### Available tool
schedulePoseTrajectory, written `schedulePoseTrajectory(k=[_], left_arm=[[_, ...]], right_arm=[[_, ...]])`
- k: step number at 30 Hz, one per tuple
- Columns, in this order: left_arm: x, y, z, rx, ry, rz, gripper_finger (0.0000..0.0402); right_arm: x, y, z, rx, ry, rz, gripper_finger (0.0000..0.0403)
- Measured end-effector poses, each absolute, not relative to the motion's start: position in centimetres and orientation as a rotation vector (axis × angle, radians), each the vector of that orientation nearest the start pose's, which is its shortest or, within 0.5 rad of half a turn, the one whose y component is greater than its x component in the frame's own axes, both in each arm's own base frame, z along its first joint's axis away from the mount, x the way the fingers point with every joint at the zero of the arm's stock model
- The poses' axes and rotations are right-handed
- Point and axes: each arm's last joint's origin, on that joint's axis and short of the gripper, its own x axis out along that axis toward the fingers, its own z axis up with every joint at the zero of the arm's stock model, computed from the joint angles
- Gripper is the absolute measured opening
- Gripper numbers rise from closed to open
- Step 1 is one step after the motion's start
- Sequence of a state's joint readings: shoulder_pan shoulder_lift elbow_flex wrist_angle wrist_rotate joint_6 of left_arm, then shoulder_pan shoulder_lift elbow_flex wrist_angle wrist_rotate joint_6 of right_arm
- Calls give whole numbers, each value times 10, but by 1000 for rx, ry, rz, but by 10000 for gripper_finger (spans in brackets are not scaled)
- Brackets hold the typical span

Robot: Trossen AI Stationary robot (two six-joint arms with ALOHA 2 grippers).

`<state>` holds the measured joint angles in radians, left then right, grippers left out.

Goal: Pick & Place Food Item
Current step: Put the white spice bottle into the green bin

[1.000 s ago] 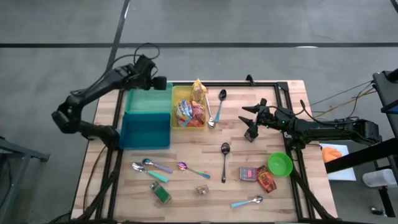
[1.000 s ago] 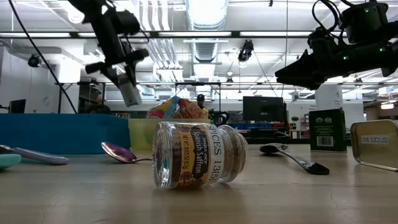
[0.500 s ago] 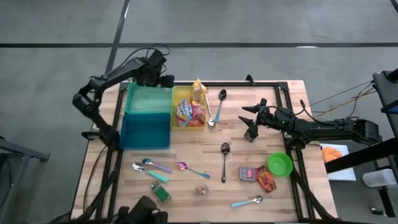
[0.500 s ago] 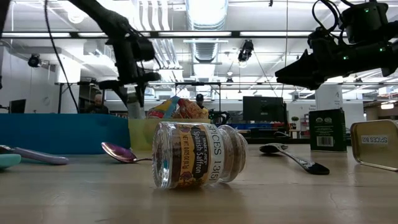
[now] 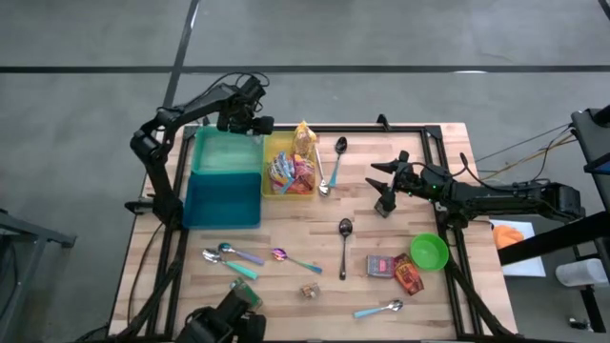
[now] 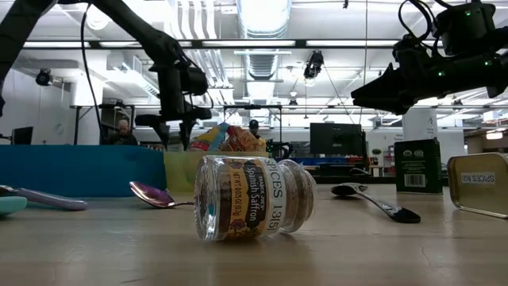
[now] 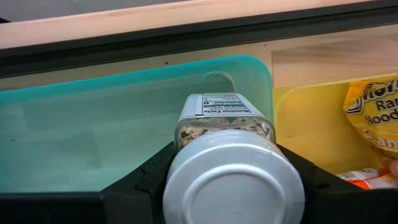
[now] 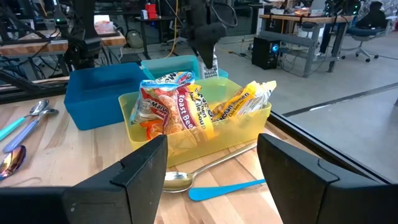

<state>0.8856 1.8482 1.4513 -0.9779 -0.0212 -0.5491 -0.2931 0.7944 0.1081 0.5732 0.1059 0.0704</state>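
My left gripper [image 5: 250, 122] hangs over the far right corner of the teal bin [image 5: 227, 171], shut on a glass spice jar [image 7: 221, 121] with a silver lid [image 7: 233, 183]. The right wrist view shows this jar [image 8: 210, 65] hanging just above the bin's rim. Next to the teal bin stands a yellow bin [image 5: 289, 167] holding noodle packets [image 8: 180, 106]. My right gripper [image 5: 383, 186] hovers open above the table's right half, with nothing between its fingers. My left gripper pinches the jar between its two fingers [image 7: 155, 177] at its upper end, right beside the silver lid. The fingers come from above and point almost straight down. The jar hangs upright, lid up, clear of the teal bin.
Several spoons [image 5: 343, 243] lie across the wooden table. A saffron jar [image 6: 250, 199] lies on its side near the front edge. A green bowl [image 5: 429, 251] and red packets [image 5: 396, 270] sit at the right front, and a green tin [image 5: 246, 295] at the left front.
My left gripper has carried the jar down and toward the table's right, to the teal bin's far right corner. It has tipped from a slant to pointing almost straight down, and the jar now hangs upright.
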Motion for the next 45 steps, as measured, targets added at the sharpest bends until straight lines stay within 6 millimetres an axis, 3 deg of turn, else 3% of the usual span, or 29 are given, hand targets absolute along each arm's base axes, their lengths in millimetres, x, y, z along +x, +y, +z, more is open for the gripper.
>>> schedulePoseTrajectory(k=[8, 18, 28, 37, 45], left_arm=[[228, 280, 220, -1036, 1085, 1116, 192], [219, 275, 198, -1075, 1117, 1112, 193], [218, 276, 198, -1074, 1108, 1111, 196], [219, 277, 197, -1063, 1097, 1084, 281], [219, 277, 201, -1060, 1087, 1083, 290]], right_arm=[[151, -49, 172, 80, 99, -402, 246], [151, -49, 172, 80, 100, -403, 246], [151, -49, 172, 80, 99, -403, 246], [151, -49, 172, 80, 99, -403, 246], [151, -49, 172, 80, 99, -403, 246]])
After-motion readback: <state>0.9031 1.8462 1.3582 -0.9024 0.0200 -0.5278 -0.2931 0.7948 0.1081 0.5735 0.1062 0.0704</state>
